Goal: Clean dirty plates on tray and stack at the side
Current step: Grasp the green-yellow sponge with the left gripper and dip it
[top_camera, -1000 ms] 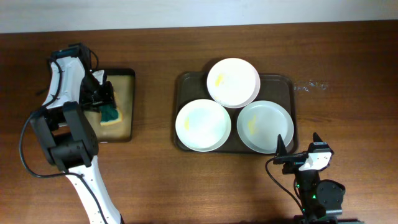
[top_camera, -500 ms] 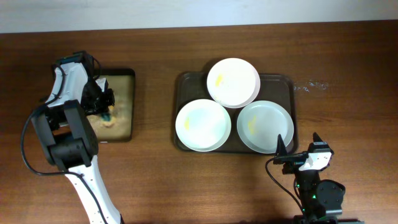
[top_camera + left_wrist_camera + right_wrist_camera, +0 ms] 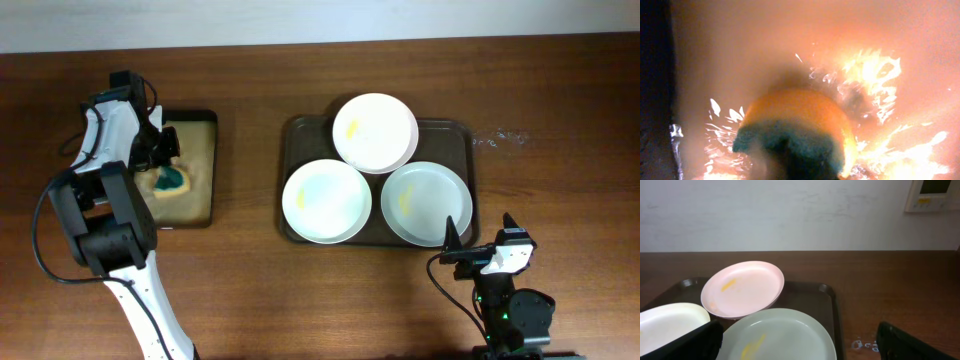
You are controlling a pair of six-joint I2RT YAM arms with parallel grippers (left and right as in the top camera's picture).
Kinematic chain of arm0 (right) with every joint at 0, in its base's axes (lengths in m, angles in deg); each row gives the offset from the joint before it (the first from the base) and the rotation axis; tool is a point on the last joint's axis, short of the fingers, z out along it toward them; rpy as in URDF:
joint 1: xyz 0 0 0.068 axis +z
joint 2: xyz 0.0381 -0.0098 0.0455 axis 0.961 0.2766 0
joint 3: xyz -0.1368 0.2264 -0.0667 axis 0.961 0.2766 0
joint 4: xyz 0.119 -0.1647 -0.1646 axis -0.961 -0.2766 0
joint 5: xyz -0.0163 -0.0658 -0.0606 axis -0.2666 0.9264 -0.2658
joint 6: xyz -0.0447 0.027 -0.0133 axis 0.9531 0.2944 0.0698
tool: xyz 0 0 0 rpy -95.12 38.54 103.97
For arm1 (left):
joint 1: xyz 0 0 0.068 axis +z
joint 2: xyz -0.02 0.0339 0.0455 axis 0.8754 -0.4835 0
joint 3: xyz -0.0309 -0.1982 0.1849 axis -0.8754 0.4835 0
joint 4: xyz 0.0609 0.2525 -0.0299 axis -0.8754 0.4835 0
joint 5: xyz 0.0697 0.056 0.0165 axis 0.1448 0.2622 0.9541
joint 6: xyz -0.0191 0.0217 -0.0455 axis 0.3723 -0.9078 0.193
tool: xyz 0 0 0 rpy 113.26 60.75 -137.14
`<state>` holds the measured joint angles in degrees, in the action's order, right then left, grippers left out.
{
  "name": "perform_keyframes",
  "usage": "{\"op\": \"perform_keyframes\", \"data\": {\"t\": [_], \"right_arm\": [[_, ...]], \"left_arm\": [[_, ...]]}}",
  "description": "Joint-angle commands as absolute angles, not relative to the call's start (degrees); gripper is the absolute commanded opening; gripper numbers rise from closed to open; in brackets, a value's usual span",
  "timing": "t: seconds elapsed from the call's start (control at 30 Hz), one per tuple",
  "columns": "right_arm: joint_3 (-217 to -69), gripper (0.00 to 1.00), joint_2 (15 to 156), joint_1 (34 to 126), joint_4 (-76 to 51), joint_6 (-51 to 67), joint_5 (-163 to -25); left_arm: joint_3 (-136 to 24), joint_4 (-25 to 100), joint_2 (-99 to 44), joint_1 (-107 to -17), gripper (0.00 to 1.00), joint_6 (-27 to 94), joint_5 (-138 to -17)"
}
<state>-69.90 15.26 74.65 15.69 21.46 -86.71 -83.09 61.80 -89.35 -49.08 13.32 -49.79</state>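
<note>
**Still at the sponge: no plate touched yet**

Overhead: the left arm (image 3: 112,118) is seen over the small black tray (image 3: 205,140). The sponge (image 3: 170,181) has been shifted slightly within it since a second ago, and its green face is now exposed. The three plates (image 3: 326,201) are left unmoved on the brown tray (image 3: 462,130), their yellow smears uncleaned. The right arm (image 3: 505,300) has not been moved from the near edge of the worktop (image 3: 560,120).

Left wrist: the sponge (image 3: 800,130) is shown close up on a wet, glinting beige floor. Whether the left jaws are closed on it cannot be told.

Right wrist: the right jaws are held wide apart and empty, short of the nearest plate (image 3: 780,335). Cleaning is judged not yet begun; the sponge is probably being readied first.
</note>
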Motion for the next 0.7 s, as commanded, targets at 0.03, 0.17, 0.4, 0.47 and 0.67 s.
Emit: {"op": "perform_keyframes", "data": {"t": [0.03,0.17,0.4,0.47,0.67], "right_arm": [[-69.4,0.98,14.8,74.3,15.6,20.8,-86.2],[-69.4,0.98,14.8,74.3,15.6,20.8,-86.2],[-69.4,0.98,14.8,74.3,15.6,20.8,-86.2],[-69.4,0.98,14.8,74.3,15.6,20.8,-86.2],[-69.4,0.98,14.8,74.3,15.6,20.8,-86.2]], "left_arm": [[-81.8,64.1,-90.5,-49.3,0.99,13.0,-51.7],[-81.8,70.0,-90.5,-49.3,0.99,13.0,-52.0],[-82.5,74.7,-90.5,-49.3,0.11,13.0,-52.0],[-84.3,75.7,-90.5,-49.3,0.0,13.0,-52.0],[-88.6,78.2,-90.5,-49.3,1.0,13.0,-52.0]]}}
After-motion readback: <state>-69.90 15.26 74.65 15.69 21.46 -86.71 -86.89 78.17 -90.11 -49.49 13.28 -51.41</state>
